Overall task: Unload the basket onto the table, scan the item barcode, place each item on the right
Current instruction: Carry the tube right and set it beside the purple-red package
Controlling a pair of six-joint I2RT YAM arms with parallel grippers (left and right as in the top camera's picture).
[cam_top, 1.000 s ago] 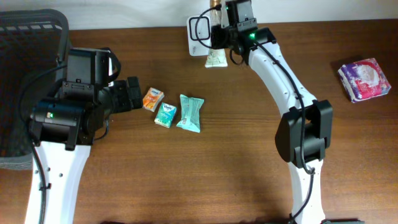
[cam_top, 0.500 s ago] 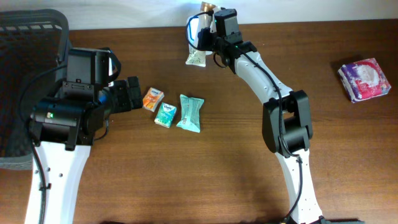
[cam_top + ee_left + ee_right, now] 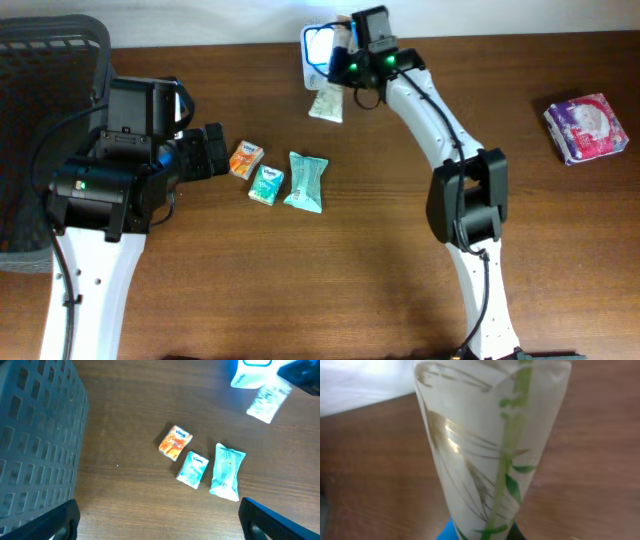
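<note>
Brown wooden table (image 3: pixel 350 280): the right gripper (image 3: pixel 342 80) pinches the bamboo-print packet (image 3: pixel 326 103) at the far edge, just beside the lit scanner (image 3: pixel 318 45). The left gripper (image 3: pixel 222 150) is spread wide near the orange pack (image 3: pixel 246 159).

The overhead camera looks straight down on the whole worktop (image 3: pixel 300 280), the left wrist camera slants down on the black basket (image 3: pixel 35 435) and three small packets (image 3: pixel 193 469) that overhead also shows, and the right wrist camera sits close against a leaf-printed pouch (image 3: pixel 490 450).
</note>
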